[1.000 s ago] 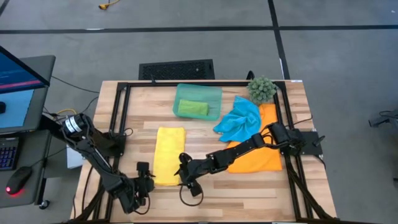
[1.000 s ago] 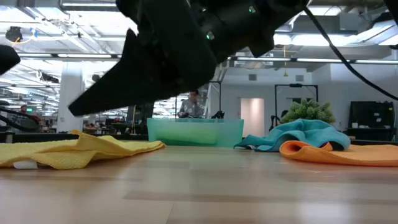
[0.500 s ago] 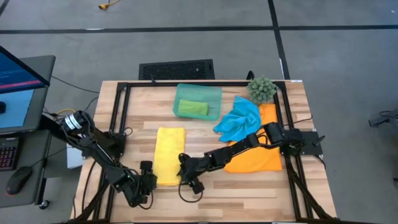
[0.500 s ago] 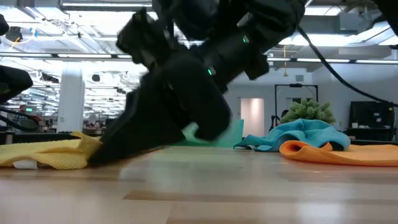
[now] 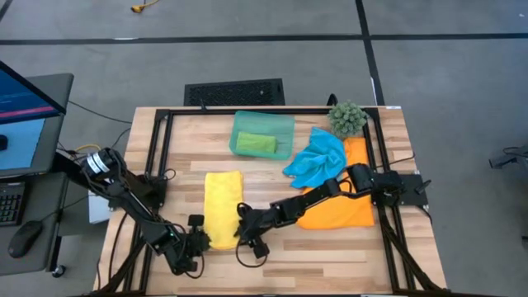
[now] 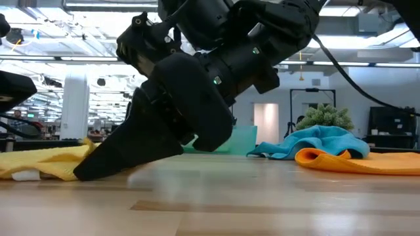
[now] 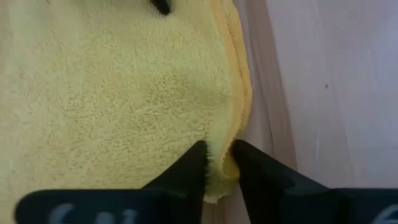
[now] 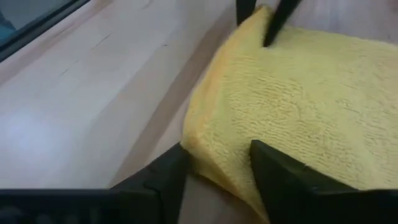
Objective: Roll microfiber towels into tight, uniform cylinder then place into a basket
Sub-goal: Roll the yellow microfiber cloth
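Yellow towel [image 5: 223, 208] lies flat at lower centre-left of the high view, and both grippers sit at its near edge: left gripper [image 7: 217, 163] at the lower left corner, jaws pinched on the towel's hem, right gripper [image 8: 214, 163] at the lower right corner, jaws straddling the corner fold and still half open around it. Basket [image 5: 262, 122] stands at upper centre of the table with the green towel [image 5: 256, 143] rolled inside it. Blue towel [image 5: 318, 159] lies crumpled right of centre, partly overlapping the orange towel [image 5: 346, 210] spread along the right side under the right arm.
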`<state>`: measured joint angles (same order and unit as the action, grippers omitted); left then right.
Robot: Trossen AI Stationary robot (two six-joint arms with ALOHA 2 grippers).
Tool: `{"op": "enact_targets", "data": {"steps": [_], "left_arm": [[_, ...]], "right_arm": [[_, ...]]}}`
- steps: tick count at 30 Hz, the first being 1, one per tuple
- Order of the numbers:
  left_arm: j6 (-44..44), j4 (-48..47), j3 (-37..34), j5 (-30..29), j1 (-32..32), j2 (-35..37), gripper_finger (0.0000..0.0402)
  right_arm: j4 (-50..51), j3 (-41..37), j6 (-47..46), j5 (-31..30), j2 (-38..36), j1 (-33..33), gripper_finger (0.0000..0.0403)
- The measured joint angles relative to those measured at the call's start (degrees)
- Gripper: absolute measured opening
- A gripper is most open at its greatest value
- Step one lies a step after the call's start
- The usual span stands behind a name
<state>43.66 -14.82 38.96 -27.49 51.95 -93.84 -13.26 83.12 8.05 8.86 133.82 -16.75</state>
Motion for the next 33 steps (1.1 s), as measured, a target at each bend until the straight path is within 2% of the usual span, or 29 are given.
{"op": "enact_targets", "data": {"steps": [7,9,14,19,23,25,29,33], "left_arm": [[-0.7,1.3,0.7,0.3,-0.1,0.0,0.0018],[-1.9,0.4,2.1,1.6,-0.2,0.0,0.0008],[-2.9,-4.9,8.7,2.5,0.1,1.4,0.0007],[0.6,-11.5,15.7,6.0,0.1,1.4,0.0006],[4.5,-15.8,20.0,6.6,0.0,1.4,0.0002],[5.3,-18.1,21.8,6.5,0.0,1.5,0.0003],[5.4,-24.8,24.1,5.0,0.1,1.6,0.0004],[6.9,-33.5,24.3,3.7,-2.0,1.6,0.0004]], "right_arm": [[2.2,-0.1,1.0,-0.9,-1.0,-0.5,0.0034],[4.6,-0.2,2.0,-1.3,-2.2,-0.9,0.0014],[8.7,-0.2,0.3,-2.8,-6.1,-2.3,0.0027],[13.6,-0.2,-1.1,-10.4,-9.7,-5.8,0.0008],[17.2,-0.1,-1.6,-16.7,-12.8,-8.2,0.0018],[17.8,-0.1,-1.6,-17.9,-14.4,-8.8,0.0018],[17.2,-0.1,-1.6,-18.3,-17.2,-8.6,0.0007],[18.0,-0.2,-3.6,-20.8,-17.3,-5.5,0.0013]]}}
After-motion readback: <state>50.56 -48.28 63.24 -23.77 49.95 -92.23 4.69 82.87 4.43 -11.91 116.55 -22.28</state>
